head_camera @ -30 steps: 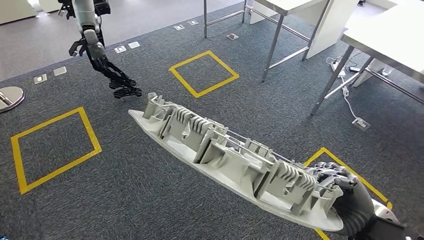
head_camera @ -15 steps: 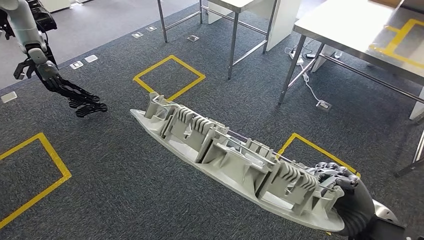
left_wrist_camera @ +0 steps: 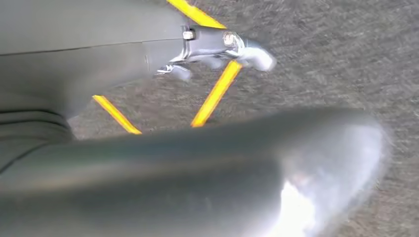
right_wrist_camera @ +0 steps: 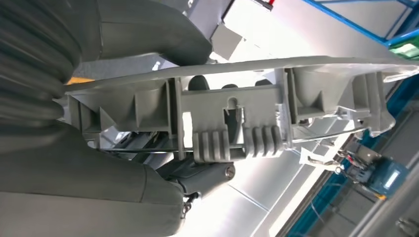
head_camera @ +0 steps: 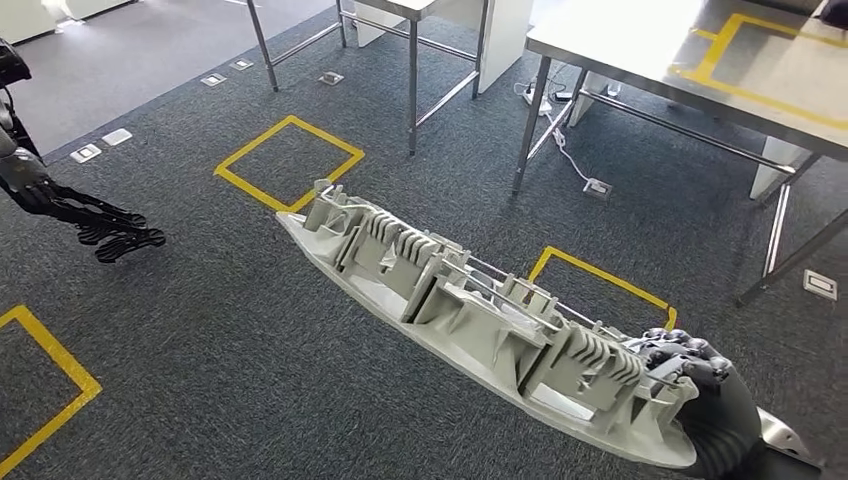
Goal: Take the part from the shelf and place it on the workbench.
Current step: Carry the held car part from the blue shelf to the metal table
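I see my right hand (head_camera: 700, 395) gripping the near end of the long grey part (head_camera: 470, 315) above dark carpet (head_camera: 250, 350). Left hand (head_camera: 105, 232) hangs spread, holding nothing. Steel surface (head_camera: 640, 50) far right, yellow-taped. No writing legible.

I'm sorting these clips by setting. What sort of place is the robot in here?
Probably a factory-style test floor or lab: yellow taped squares mark grey carpet, steel-legged workbenches stand nearby, and the right hand carries a long grey moulded part.

A pale grey ribbed part (head_camera: 470, 315) in a dark grey hand (head_camera: 700, 395), over charcoal carpet (head_camera: 230, 330) with yellow taped squares (head_camera: 288, 160).
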Controlling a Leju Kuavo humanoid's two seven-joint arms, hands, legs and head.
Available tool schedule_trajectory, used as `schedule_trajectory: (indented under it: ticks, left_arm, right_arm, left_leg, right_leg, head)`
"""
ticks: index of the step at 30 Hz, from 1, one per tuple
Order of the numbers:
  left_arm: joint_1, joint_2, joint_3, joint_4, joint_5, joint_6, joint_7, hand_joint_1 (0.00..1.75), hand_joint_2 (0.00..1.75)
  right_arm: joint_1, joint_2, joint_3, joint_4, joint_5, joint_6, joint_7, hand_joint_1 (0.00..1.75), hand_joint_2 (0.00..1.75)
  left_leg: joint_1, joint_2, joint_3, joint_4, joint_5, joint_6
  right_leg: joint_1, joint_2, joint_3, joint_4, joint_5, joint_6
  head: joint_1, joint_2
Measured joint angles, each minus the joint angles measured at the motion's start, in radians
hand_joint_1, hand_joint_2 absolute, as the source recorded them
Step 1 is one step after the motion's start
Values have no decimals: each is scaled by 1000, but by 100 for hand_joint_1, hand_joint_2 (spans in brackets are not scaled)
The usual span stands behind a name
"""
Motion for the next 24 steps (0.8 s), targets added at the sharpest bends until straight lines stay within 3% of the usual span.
schedule_trajectory:
  ticks: [2, 4, 6, 8, 9, 10, 11, 13, 15, 17, 19, 21, 22, 23, 24]
  left_arm:
    - [-3, 1, 0, 0, 0, 0, 0, 0, 0]
    - [-5, 1, 0, -1, 0, 0, 0, 0, 0]
    - [-3, 1, 0, 0, 0, -1, 0, 0, 0]
    - [2, 2, 0, 0, 0, -1, 4, 0, 0]
    - [3, 3, 0, 0, 0, -2, 5, 0, 0]
    - [4, 3, 0, 0, 0, -2, 6, 0, 0]
    - [4, 3, 0, 0, 0, -3, 7, 0, 0]
    - [3, 2, 0, 1, 0, -4, 9, 0, 0]
    - [3, 2, 0, 1, -3, -1, 21, 0, 0]
    - [2, 0, 0, 2, -6, 4, 36, 0, 0]
    - [2, 0, 0, 1, -10, 10, 47, 0, 0]
    - [5, 1, 1, 1, -13, 17, 54, 0, 0]
    - [8, 1, 1, 1, -14, 20, 57, 0, 0]
    - [11, 1, 1, 1, -15, 22, 59, 0, 0]
    - [13, 1, 1, 1, -16, 23, 59, 0, 0]
  right_arm:
    - [5, 0, 0, -5, 0, 0, -1, 175, 175]
    - [7, 0, 0, -9, 0, 0, -1, 175, 175]
    - [6, 1, 0, -12, 0, 0, -1, 175, 175]
    - [7, 3, 1, -12, 2, 0, 2, 175, 175]
    - [8, 4, 1, -12, 4, 0, 5, 175, 175]
    - [8, 4, 1, -12, 5, 1, 9, 175, 175]
    - [8, 5, 1, -12, 6, 2, 14, 175, 175]
    - [8, 5, 0, -14, 7, 3, 23, 175, 175]
    - [8, 5, -1, -18, 6, 3, 31, 175, 175]
    - [14, 6, -4, -22, 4, 4, 33, 175, 175]
    - [24, 5, -9, -24, 0, 7, 30, 175, 175]
    - [27, 5, -14, -25, -6, 14, 27, 175, 175]
    - [26, 5, -15, -24, -10, 19, 25, 175, 175]
    - [27, 5, -16, -22, -15, 24, 23, 175, 175]
    - [28, 5, -16, -20, -21, 30, 19, 175, 175]
  left_leg:
    - [1, 14, 5, -3, -3, -12]
    - [3, -28, -3, 28, -27, -23]
    - [5, -92, -54, 140, -87, -31]
    - [6, -110, -117, 262, -133, -34]
    - [7, -112, -129, 280, -127, -35]
    - [8, -114, -121, 254, -99, -35]
    - [10, -123, -95, 194, -58, -35]
    - [17, -166, -37, 57, 2, -34]
    - [17, -187, -15, 4, 13, -27]
    - [13, -164, -12, 0, 15, -12]
    - [15, -140, -9, -6, 19, 3]
    - [14, -115, -8, -9, 19, 12]
    - [12, -101, -8, -9, 18, 15]
    - [10, -86, -8, -9, 17, 16]
    - [9, -72, -8, -9, 15, 17]
  right_leg:
    - [-2, 22, -2, -7, 5, -10]
    - [-11, 42, 3, -16, 12, -19]
    - [-17, 63, 5, -19, 14, -25]
    - [-17, 88, 5, -18, 14, -27]
    - [-17, 101, 6, -18, 14, -26]
    - [-18, 116, 7, -16, 14, -25]
    - [-20, 129, 8, -15, 13, -22]
    - [-22, 155, 6, -8, 9, -12]
    - [-22, 177, -1, -5, 9, 2]
    - [-25, 196, -6, -8, 13, 17]
    - [-24, 161, -20, 18, -2, 27]
    - [-21, 96, -71, 121, -57, 33]
    - [-21, 77, -106, 190, -89, 35]
    - [-22, 69, -136, 247, -109, 36]
    - [-22, 65, -150, 274, -111, 36]
  head:
    - [0, 0]
    - [-2, 0]
    - [-8, 0]
    - [-11, 0]
    - [-12, 0]
    - [-13, 0]
    - [-13, 0]
    - [-14, 0]
    - [-14, 0]
    - [-13, 0]
    - [-9, 0]
    - [-1, 0]
    - [1, 0]
    - [1, 0]
    - [1, 0]
